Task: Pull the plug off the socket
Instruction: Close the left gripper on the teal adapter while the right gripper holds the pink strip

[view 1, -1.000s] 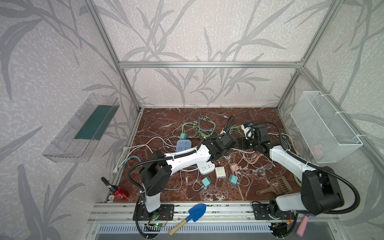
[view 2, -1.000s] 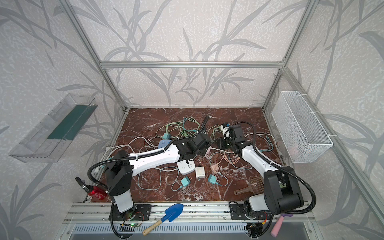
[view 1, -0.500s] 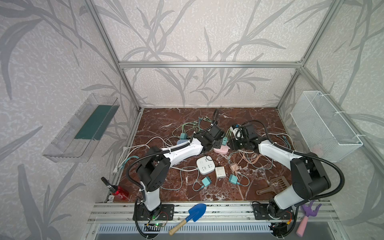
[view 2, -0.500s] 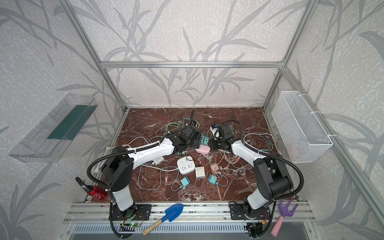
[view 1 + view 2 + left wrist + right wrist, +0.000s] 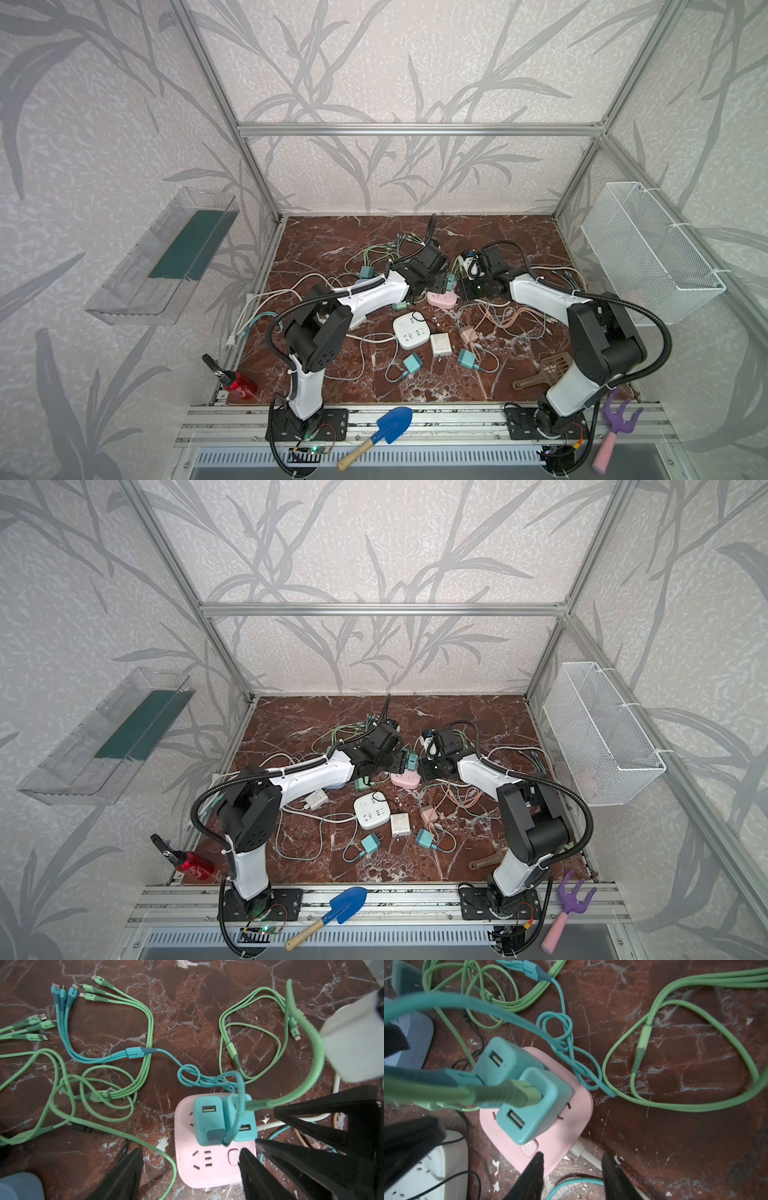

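Observation:
A pink socket (image 5: 442,300) (image 5: 405,780) lies mid-table among cables. Two teal plugs (image 5: 208,1120) (image 5: 242,1120) stand side by side in it, the first with a teal cable, the second with a green one; the right wrist view shows the same plugs (image 5: 508,1059) (image 5: 535,1105). My left gripper (image 5: 190,1159) is open just above the socket (image 5: 216,1167), one finger left of it and the other at its power button. My right gripper (image 5: 572,1159) is open low at the socket's (image 5: 562,1138) corner, holding nothing. Both grippers nearly meet over it (image 5: 438,286) (image 5: 464,291).
A white square socket (image 5: 411,336), a white adapter (image 5: 440,345), loose teal adapters (image 5: 412,363) and a pink one (image 5: 468,333) lie nearer the front. Green and teal cables (image 5: 108,1076) sprawl behind the socket. A brown scoop (image 5: 544,370) lies front right; a mesh basket (image 5: 648,253) hangs on the right wall.
Both grippers have come down a little over the pink socket. The left jaws have narrowed somewhat; the right jaws narrowed, then held.

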